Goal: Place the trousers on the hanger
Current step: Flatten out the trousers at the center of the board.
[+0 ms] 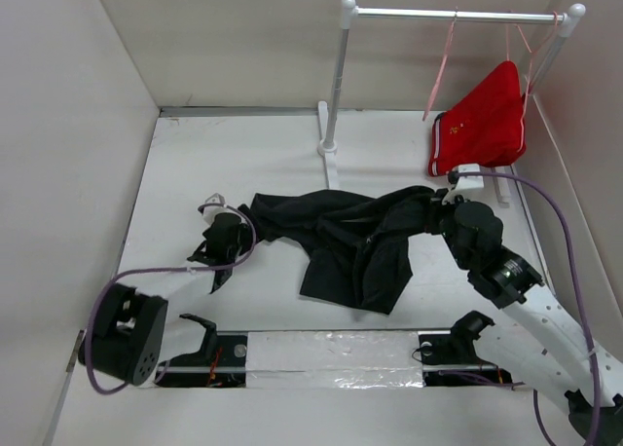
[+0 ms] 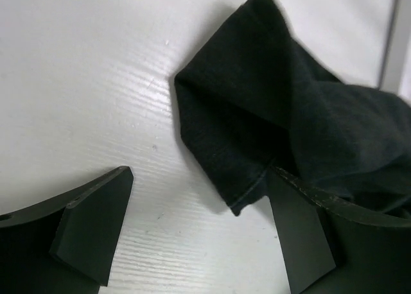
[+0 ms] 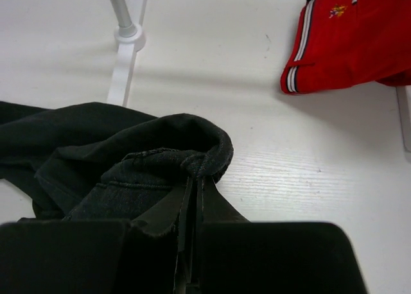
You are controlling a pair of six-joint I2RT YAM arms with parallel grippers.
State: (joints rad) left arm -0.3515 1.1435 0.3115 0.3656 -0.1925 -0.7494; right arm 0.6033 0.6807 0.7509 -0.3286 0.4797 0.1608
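The black trousers lie crumpled on the white table, spread from left to right. My left gripper is open at their left end; in the left wrist view its midpoint is over bare table, and a hem corner of the trousers lies between the fingers against the right finger. My right gripper is shut on a fold at the trousers' right end, jaws pressed together. The thin pale-pink hanger hangs from the rail.
A white rack with a top rail, post and foot stands at the back. Red shorts with white trim hang at its right end. Walls close in left, right and back. A taped strip runs along the front.
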